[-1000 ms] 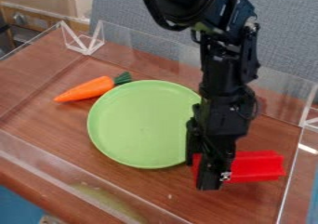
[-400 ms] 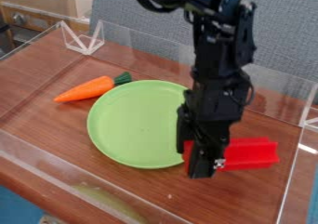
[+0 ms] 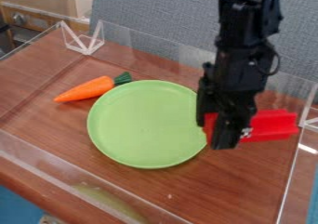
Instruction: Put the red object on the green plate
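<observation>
Red object (image 3: 271, 125) is clamped in the gripper (image 3: 228, 135), jaws closed on its near end, so most of the block sticks out to the right of the fingers. It looks clear of the tabletop (image 3: 50, 70), held just off the right edge of the green plate (image 3: 143, 123), not over it yet.

Risks we see from here:
- Grip is at one end, not the middle. The long free end could lever the block round or let it slip out during the carry.
- If we release too early it lands on the rim or beside the plate. The gripper needs to travel left first, over the plate's centre.
- Descending with the block tilted could catch the plate's edge and shove the plate.
- Carrot (image 3: 91, 88) sits at the plate's far left, close beside it, not in the way.
</observation>
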Controlling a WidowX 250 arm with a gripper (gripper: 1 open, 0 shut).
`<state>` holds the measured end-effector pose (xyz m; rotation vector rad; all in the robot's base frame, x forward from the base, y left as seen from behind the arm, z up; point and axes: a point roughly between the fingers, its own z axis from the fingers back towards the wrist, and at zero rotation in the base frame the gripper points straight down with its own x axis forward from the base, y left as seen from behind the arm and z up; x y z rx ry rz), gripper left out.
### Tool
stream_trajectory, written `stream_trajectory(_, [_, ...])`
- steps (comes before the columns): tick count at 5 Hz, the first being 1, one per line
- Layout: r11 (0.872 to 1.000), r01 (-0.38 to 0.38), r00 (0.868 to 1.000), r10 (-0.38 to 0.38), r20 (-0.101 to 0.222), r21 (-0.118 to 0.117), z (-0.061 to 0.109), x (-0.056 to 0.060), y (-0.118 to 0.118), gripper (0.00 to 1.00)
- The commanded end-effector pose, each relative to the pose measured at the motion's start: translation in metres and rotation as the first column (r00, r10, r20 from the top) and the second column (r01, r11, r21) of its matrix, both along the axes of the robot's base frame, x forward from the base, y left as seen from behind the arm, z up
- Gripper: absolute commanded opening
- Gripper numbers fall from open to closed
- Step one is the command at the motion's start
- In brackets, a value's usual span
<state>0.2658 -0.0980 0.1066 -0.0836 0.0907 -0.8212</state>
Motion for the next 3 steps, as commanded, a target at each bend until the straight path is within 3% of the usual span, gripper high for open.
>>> stream_trajectory(1, [0.999,-0.043,0.998,0.043,0.051,0.004,0.031,0.003,0.014,0.0])
stream_trajectory(2, [0.996,-0.087,0.995,0.086,0.059,0.013,0.044,0.003,0.028,0.0])
stream_trajectory(3, [0.972,-0.234,0.972,0.233,0.034,0.025,0.035,0.01,0.053,0.0])
